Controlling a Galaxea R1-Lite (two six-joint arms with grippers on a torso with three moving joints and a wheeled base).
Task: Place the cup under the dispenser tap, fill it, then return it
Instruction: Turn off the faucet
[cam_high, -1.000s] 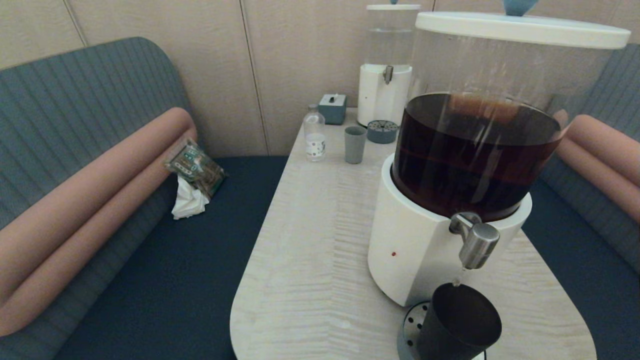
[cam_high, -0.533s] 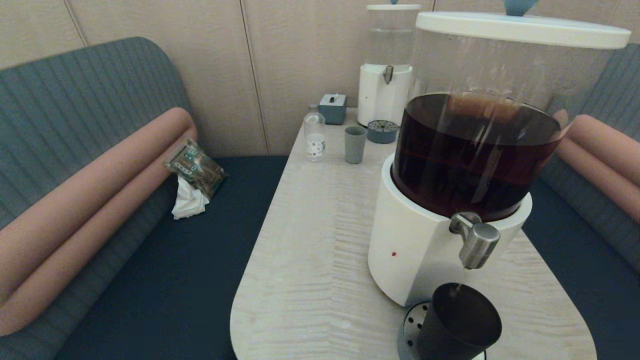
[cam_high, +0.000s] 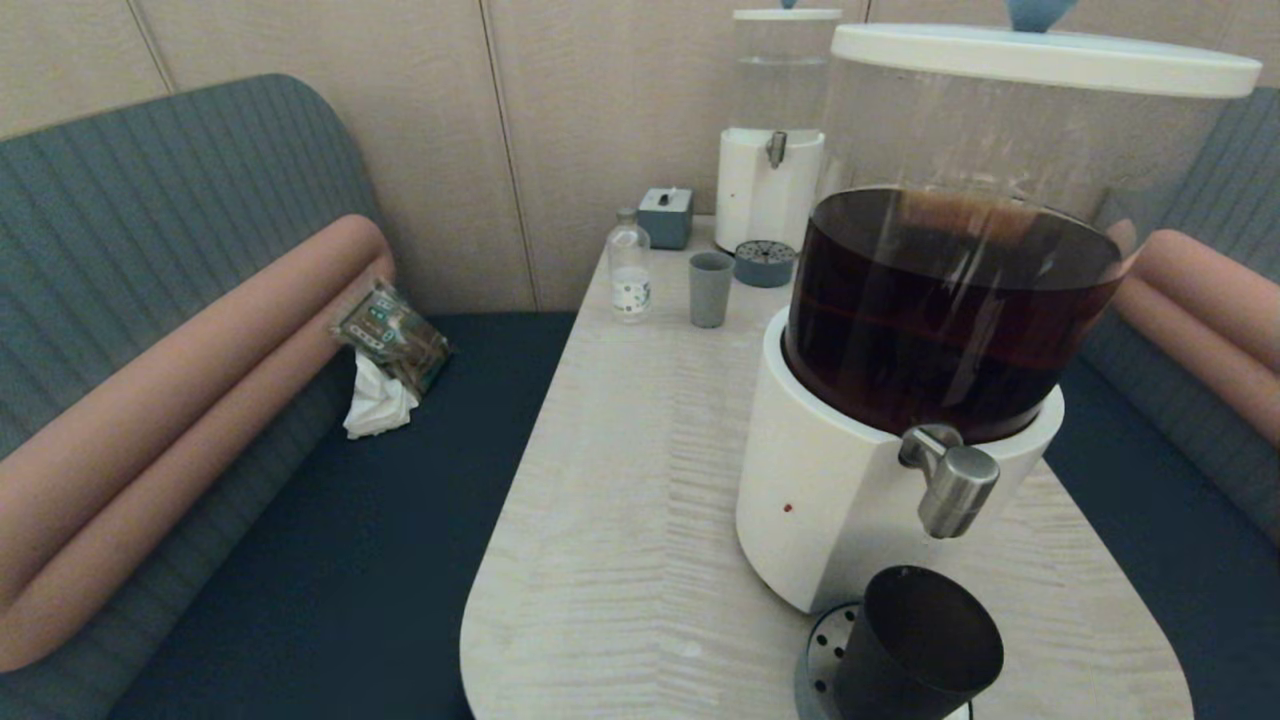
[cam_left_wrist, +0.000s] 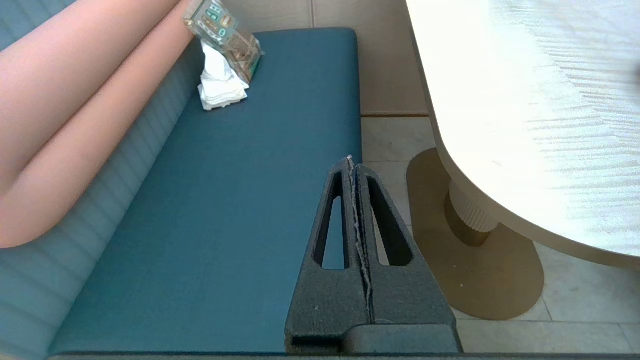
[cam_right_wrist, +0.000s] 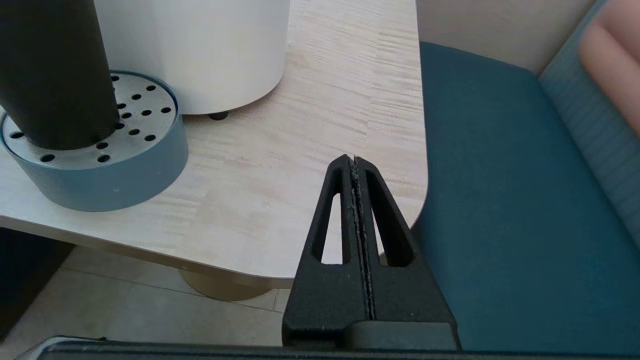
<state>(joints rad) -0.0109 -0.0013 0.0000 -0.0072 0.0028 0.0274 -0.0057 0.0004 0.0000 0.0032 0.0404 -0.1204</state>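
Black jaws on both the left gripper (cam_left_wrist: 354, 161) and right gripper (cam_right_wrist: 353, 159) seem pressed together, holding nothing.

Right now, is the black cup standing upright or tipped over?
Upright. The cup stands on the perforated drip tray beneath the dispenser tap, rim facing up.

Cup (cam_high: 915, 645): matte black. Dispenser tap (cam_high: 950, 480): brushed steel. Dispenser base (cam_high: 830, 500): white; liquid dark brown. Drip tray (cam_right_wrist: 95, 155): grey-blue, perforated. Counter (cam_high: 620, 520): pale wood grain. Bench seat (cam_left_wrist: 225, 200): dark teal.
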